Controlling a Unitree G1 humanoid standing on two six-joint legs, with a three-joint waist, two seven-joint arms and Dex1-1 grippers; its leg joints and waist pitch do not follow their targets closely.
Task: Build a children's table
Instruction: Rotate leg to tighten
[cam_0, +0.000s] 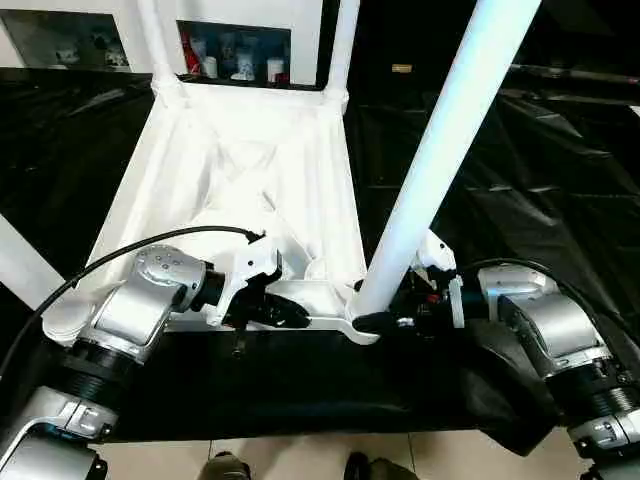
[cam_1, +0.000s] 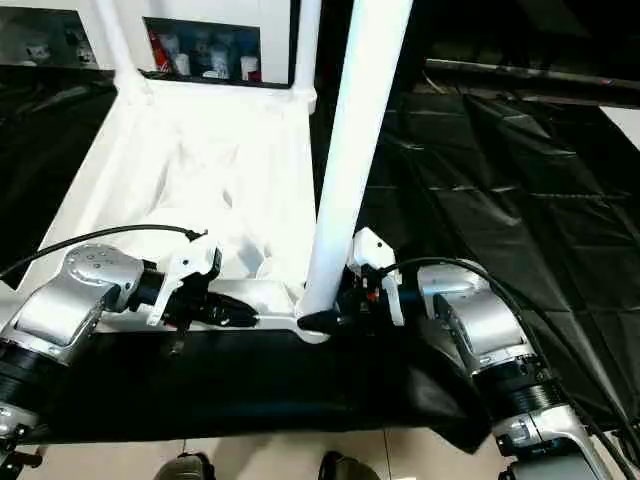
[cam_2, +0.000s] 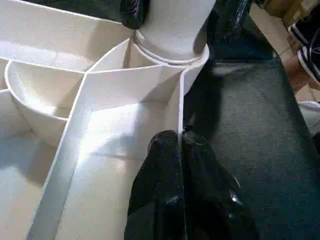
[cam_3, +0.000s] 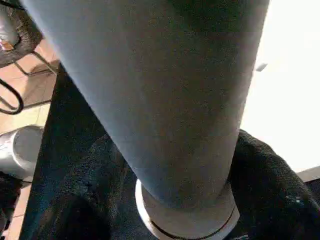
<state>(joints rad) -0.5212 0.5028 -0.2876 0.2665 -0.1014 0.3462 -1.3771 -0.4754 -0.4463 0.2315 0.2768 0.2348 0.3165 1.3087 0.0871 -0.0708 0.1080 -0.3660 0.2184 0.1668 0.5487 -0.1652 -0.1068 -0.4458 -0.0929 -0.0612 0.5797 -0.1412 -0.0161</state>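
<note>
My left gripper (cam_0: 285, 312) pinches the upturned tabletop (cam_0: 240, 170) rim at six o'clock, steadying it; my right gripper (cam_0: 385, 318) clasps the leg (cam_0: 440, 150) base, seating it.

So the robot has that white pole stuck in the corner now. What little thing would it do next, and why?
Probably push the leg further down into its corner socket to seat it. The right gripper grips the leg's base, the left gripper pinches the tabletop rim beside it, and the leg leans compared with the two far ones.
</note>
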